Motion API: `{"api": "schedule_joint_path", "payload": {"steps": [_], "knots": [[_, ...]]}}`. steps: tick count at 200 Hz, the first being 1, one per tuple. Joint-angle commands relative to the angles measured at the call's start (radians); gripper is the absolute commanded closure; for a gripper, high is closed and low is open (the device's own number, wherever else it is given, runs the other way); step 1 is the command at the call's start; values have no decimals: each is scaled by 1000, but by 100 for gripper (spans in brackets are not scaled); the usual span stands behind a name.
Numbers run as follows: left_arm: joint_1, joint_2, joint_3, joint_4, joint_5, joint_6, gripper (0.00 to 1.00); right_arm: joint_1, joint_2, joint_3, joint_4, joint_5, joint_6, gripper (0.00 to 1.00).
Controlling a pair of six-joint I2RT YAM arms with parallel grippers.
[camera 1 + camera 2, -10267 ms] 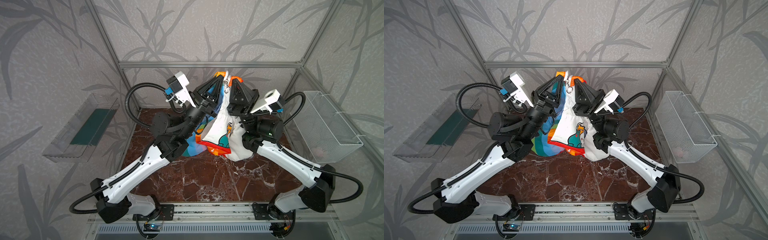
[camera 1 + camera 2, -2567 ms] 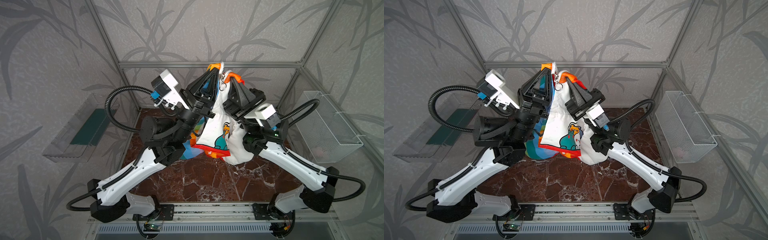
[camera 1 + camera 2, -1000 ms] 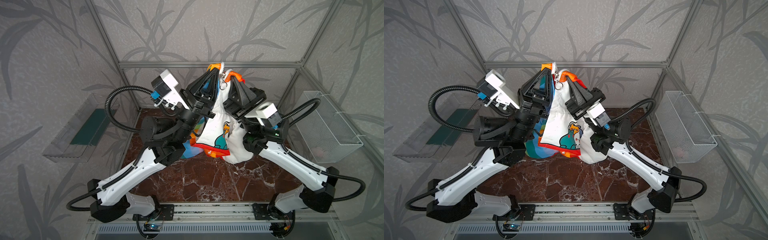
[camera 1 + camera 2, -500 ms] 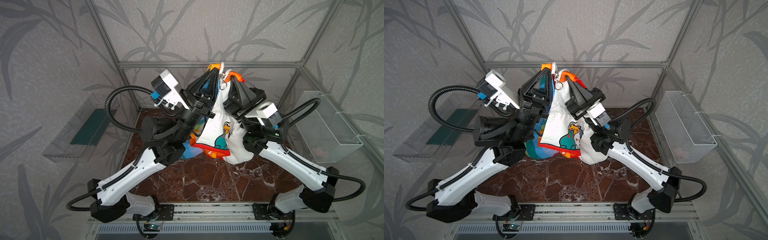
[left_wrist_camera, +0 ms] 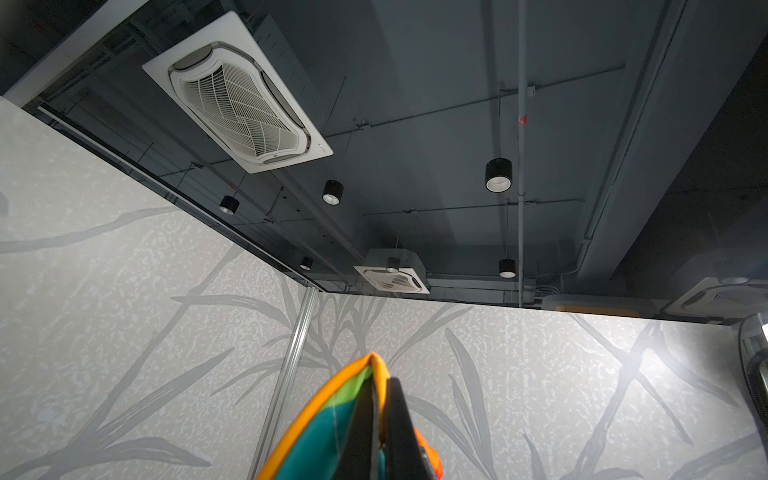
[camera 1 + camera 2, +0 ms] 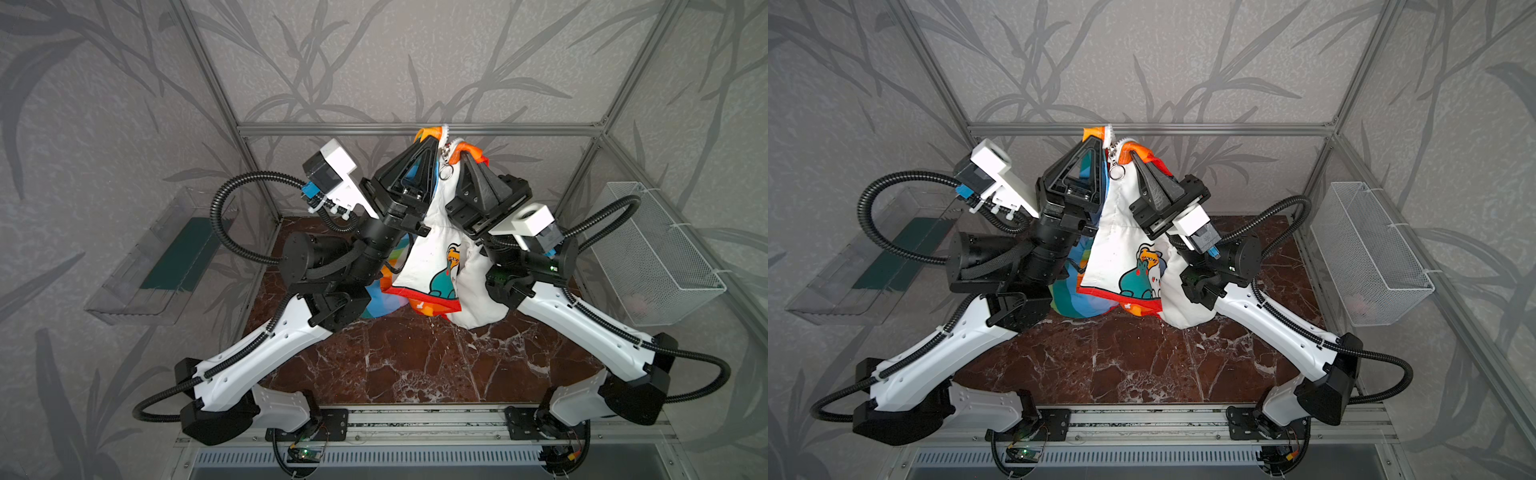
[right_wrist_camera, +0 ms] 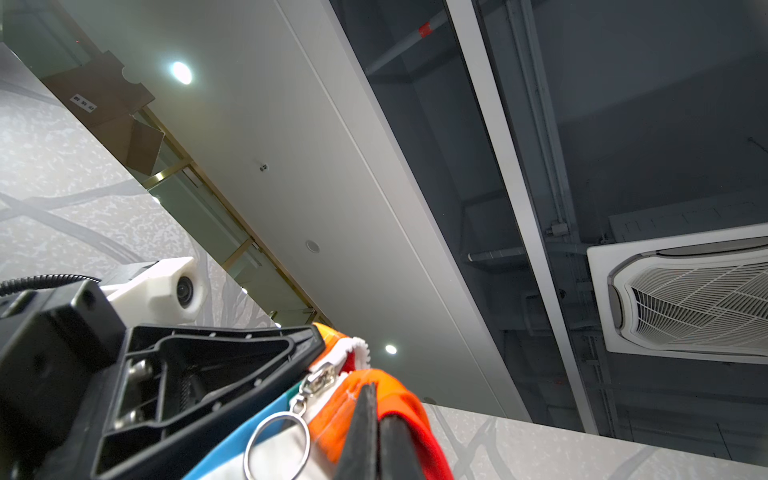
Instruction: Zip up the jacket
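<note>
The jacket [image 6: 436,257] [image 6: 1125,232] hangs in the air between both arms, white with a cartoon animal, rainbow panel behind, its lower folds clear of the table. My left gripper [image 6: 432,139] [image 6: 1098,141] [image 5: 384,386] is shut on the jacket's orange-edged corner [image 5: 328,432]. My right gripper [image 6: 465,153] [image 6: 1133,154] [image 7: 372,390] is shut on the opposite orange corner [image 7: 399,399]. Between the two tips sits the white zipper's slider, its ring pull [image 6: 445,172] [image 6: 1116,171] [image 7: 277,444] dangling free.
Below lies the brown marble table [image 6: 415,357]. A white wire basket [image 6: 660,249] hangs on the right wall, and a clear tray with a green base [image 6: 166,257] on the left wall. A metal frame bar [image 6: 332,129] runs just behind the raised grippers.
Over the last second nothing has visibly moved. Compared with ten seconds ago, both grippers hold the jacket's corners higher and both wrists have turned.
</note>
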Motion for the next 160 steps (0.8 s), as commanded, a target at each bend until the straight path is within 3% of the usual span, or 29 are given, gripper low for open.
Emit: {"api": "schedule_joint_path", "payload": {"steps": [1, 160], "knots": [[-4, -14, -3, 35, 9, 1, 100, 2, -2, 43, 29, -3, 12, 100], [-4, -16, -4, 40, 9, -12, 100, 1, 40, 78, 99, 32, 43, 100]]}}
